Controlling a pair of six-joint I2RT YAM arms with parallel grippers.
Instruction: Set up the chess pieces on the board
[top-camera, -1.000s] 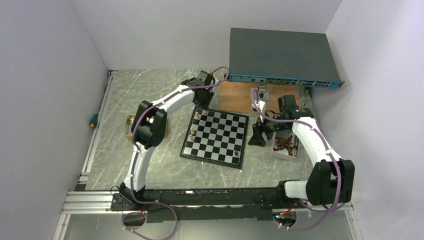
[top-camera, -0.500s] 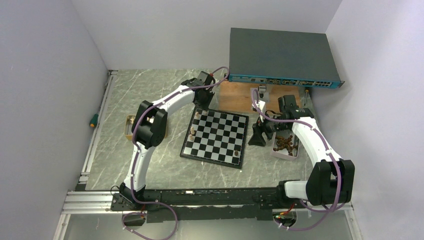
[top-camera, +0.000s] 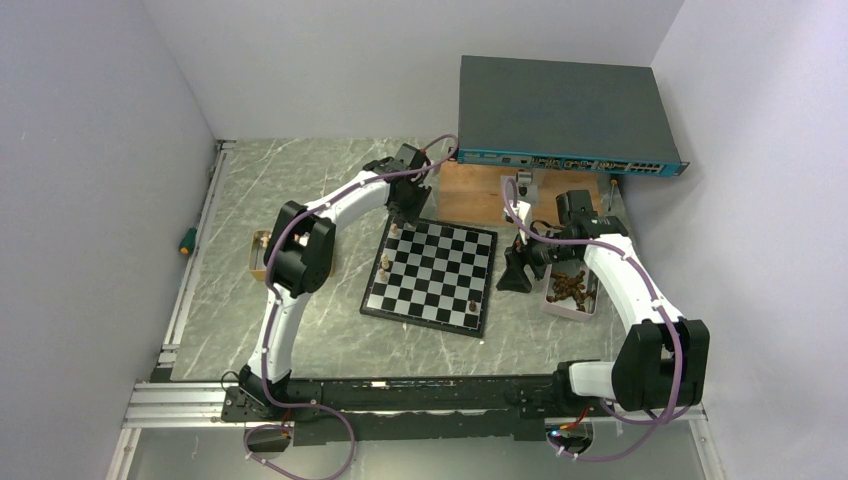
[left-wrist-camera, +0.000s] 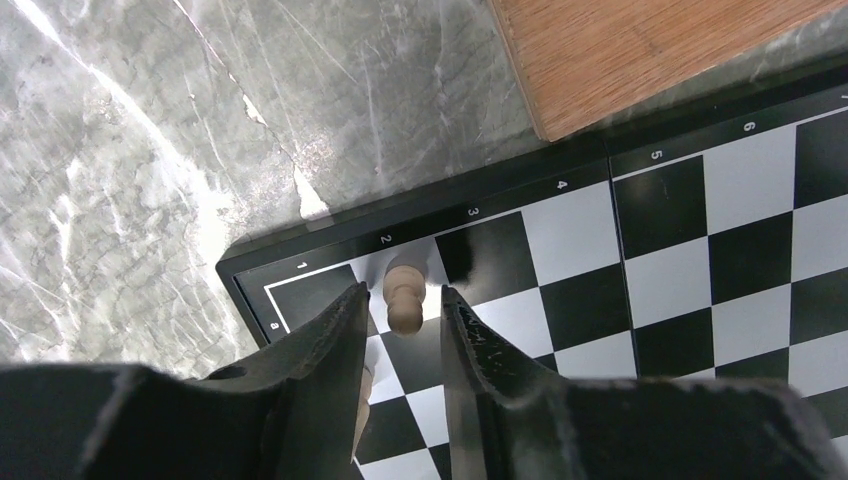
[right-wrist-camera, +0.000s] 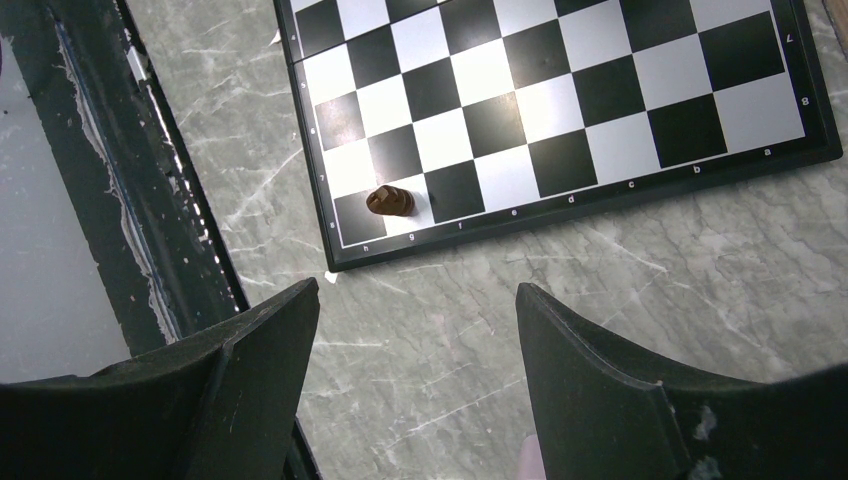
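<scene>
Left hand (left-wrist-camera: 403, 291) at the board's (left-wrist-camera: 660, 215) far left corner: fingers parted either side of a light tan pawn (left-wrist-camera: 405, 312) standing on the edge row, a sliver of gap on each side, so not gripping. Right hand (right-wrist-camera: 415, 292) spread wide, empty, over the bench (right-wrist-camera: 600, 300) beside the board's right edge. One dark piece (right-wrist-camera: 390, 200) stands near the board's near right corner.

The top view looks down from above and behind on the whole table (top-camera: 260, 180); both wrist views look steeply down from close by; all three share the board (top-camera: 430, 272).
</scene>
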